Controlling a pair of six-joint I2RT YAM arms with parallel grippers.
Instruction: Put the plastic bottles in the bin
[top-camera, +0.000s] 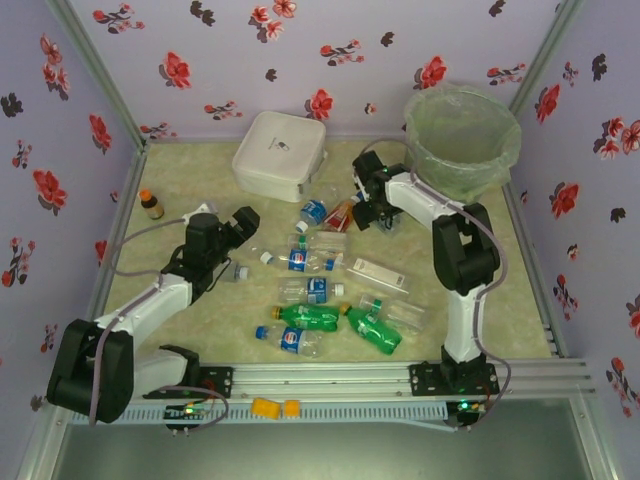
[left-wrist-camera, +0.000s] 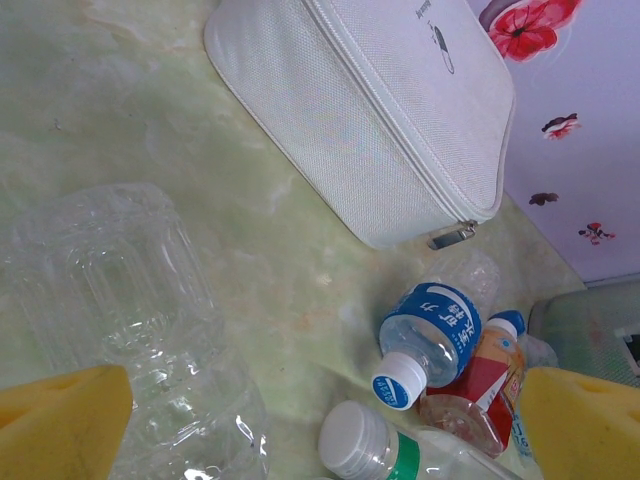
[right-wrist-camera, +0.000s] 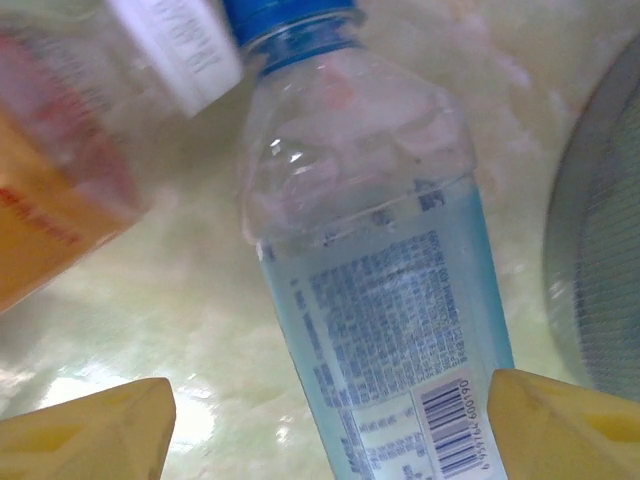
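**Right gripper (right-wrist-camera: 330, 425) astride a bottle (right-wrist-camera: 385, 290)**

The bin (top-camera: 468, 178) stands at the table's (top-camera: 512, 312) far right corner. Just left of it, the jaws stand apart on either side of the blue-capped bottle, whose long axis crosses their gap. Left gripper (top-camera: 243, 222): wide, left of centre.

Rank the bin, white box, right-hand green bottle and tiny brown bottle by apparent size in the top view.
Largest to smallest:
1. bin, narrowly; its raised rim sits nearer the camera, so this is unsure
2. white box
3. right-hand green bottle
4. brown bottle
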